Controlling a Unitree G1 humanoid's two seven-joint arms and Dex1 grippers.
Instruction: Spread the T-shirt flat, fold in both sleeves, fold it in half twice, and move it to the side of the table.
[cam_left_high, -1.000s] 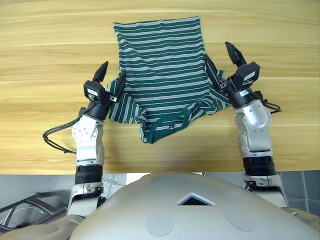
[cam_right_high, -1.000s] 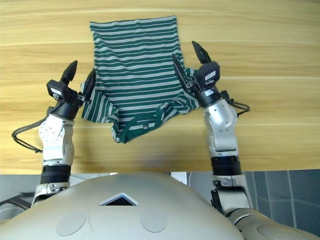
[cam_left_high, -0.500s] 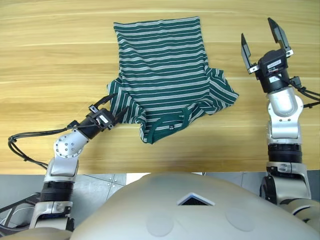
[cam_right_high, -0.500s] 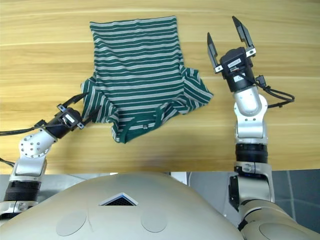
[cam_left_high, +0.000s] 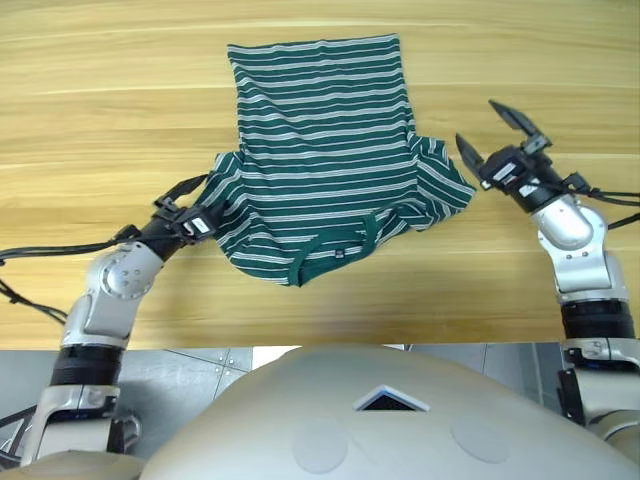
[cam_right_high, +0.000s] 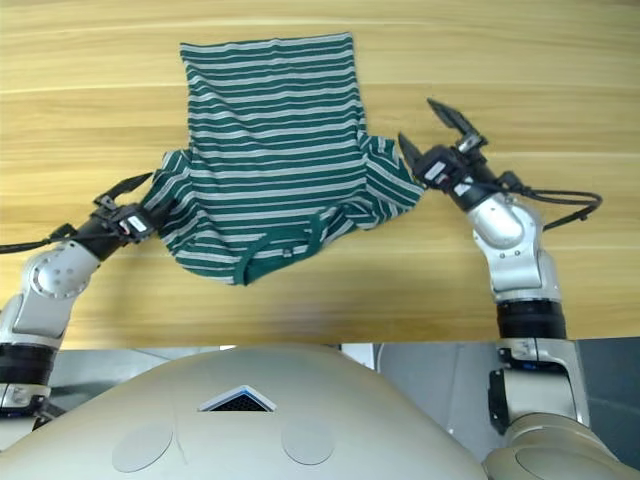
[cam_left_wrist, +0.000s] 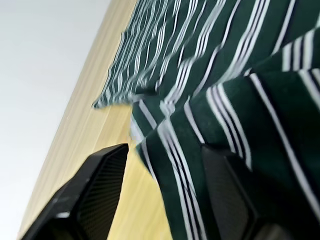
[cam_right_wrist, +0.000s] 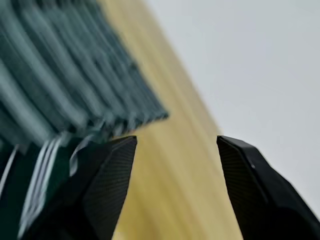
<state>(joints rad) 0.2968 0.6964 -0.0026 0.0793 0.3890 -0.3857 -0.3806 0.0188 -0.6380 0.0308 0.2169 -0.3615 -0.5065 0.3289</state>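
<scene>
Table (cam_left_high: 100, 110): left claw (cam_left_wrist: 165, 150) straddles T-shirt (cam_left_high: 320, 130) sleeve (wrist view).

I can read no text, number or sign anywhere. There is a white label (cam_left_high: 203, 226) on the body of my left gripper (cam_left_high: 208, 196) and another white label (cam_left_high: 501, 171) on my right gripper (cam_left_high: 476, 122), but the print on both is too small for me to make out. At 6 o'clock of the T-shirt (cam_left_high: 320, 130), inside its collar, sits a dark tag (cam_left_high: 340, 254), also not legible.
</scene>
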